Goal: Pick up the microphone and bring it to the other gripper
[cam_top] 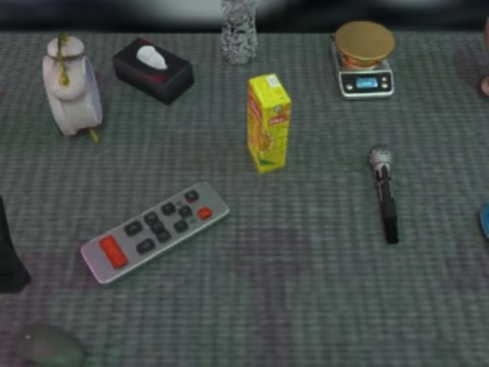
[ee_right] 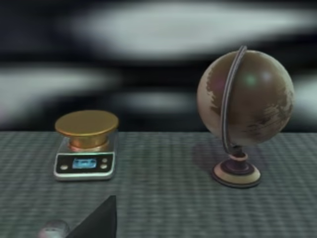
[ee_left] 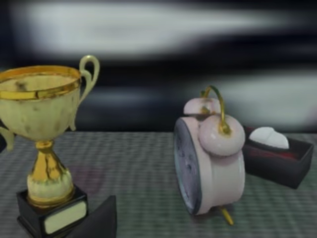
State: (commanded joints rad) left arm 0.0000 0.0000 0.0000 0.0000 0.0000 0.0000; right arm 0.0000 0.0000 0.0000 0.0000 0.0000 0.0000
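Microphone (cam_top: 384, 193) lying flat on table (cam_top: 306, 290) right of yellow carton (cam_top: 268, 121), tissue box (cam_top: 153, 70) holding a white tissue, fingers' state cannot tell.

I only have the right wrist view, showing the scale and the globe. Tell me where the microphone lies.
Observer: The microphone lies flat on the table's right side, apart from the scale and closer to the near edge, with the yellow carton standing to its left.
Operator: Give me its heading.
Observer: In the top view, its mesh head points toward the scale and its black handle toward the near edge.
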